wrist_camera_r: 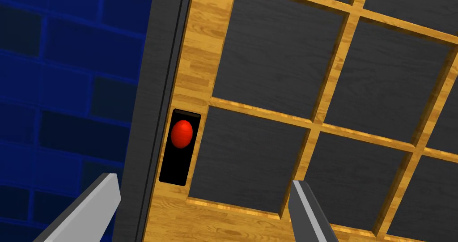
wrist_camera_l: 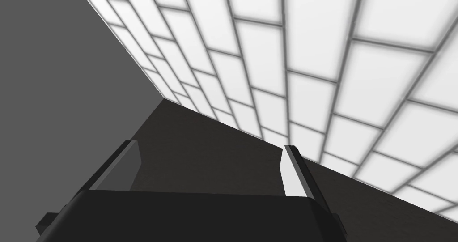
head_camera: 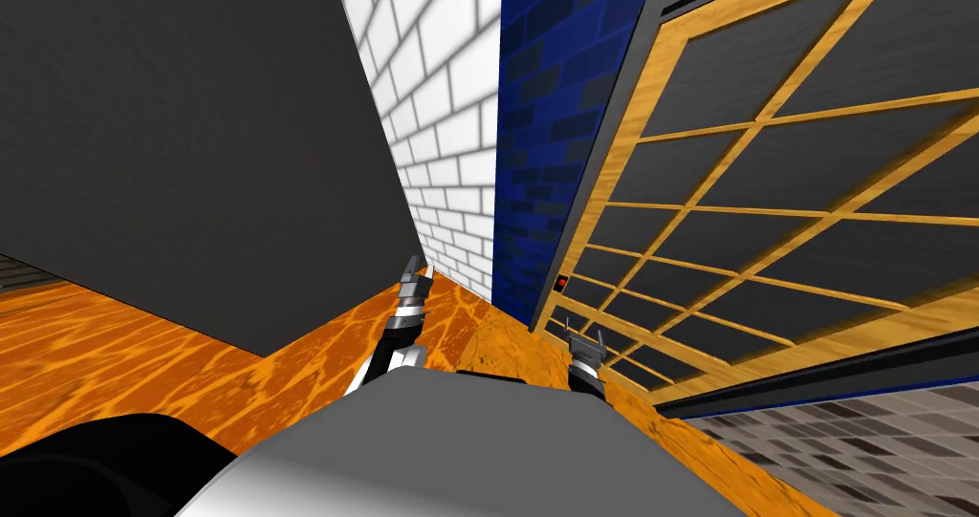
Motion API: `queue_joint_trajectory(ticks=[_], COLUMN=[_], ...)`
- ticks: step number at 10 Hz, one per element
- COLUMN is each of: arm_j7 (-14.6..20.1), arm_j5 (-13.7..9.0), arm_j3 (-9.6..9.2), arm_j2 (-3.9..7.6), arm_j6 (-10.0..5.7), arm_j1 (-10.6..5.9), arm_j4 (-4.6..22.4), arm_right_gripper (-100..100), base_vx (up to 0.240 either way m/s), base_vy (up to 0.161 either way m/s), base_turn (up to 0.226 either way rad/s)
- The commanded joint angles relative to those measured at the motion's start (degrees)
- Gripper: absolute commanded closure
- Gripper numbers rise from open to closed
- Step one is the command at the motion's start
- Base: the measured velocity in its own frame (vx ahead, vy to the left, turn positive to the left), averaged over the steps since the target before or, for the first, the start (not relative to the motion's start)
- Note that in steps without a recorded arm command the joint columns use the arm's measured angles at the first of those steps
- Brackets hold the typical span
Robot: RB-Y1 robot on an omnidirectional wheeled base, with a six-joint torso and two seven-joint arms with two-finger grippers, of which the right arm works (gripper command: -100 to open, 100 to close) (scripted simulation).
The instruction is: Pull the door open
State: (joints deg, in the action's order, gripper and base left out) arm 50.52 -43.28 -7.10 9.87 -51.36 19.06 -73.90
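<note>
Both spread: right gripper [wrist_camera_r: 203,180] faces door [wrist_camera_r: 268,65] w/ red knob [wrist_camera_r: 182,134] just left of its view's centre — pre-grab lineup; left gripper [wrist_camera_l: 210,144] parked at 12 — prob clear of swing.

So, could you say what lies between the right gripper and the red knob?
Nothing: the right wrist view shows bare air from the open right gripper to the red knob.

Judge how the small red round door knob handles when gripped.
The small red round knob looks smooth, so blades of the open right gripper could slip off. Fixed on its black plate, it likely stays rigid.
</note>
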Motion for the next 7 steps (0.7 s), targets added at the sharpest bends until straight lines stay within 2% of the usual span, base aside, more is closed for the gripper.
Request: queue_joint_trajectory(ticks=[1, 4, 6, 7], arm_j7=[1.6, 5.1, 7.4, 8.2], arm_j5=[-1.2, -3.9, -5.8, -6.3], arm_j3=[-0.3, -0.78, -1.12, -1.21], arm_j2=[0.09, 0.47, 0.72, 0.8], arm_j6=[-0.6, -1.63, -2.34, -2.55], arm_j1=[-0.19, -0.99, -1.54, -1.7], arm_j4=[1.6, 5.4, 8.0, 8.8], arm_right_gripper=[-100, -100, -100, -100], base_vx=[0.095, 0.099, 0.15, 0.111], base_vy=[-0.026, -0.038, -0.09, -0.059], base_turn=[0.125, 0.132, 0.2, 0.088])
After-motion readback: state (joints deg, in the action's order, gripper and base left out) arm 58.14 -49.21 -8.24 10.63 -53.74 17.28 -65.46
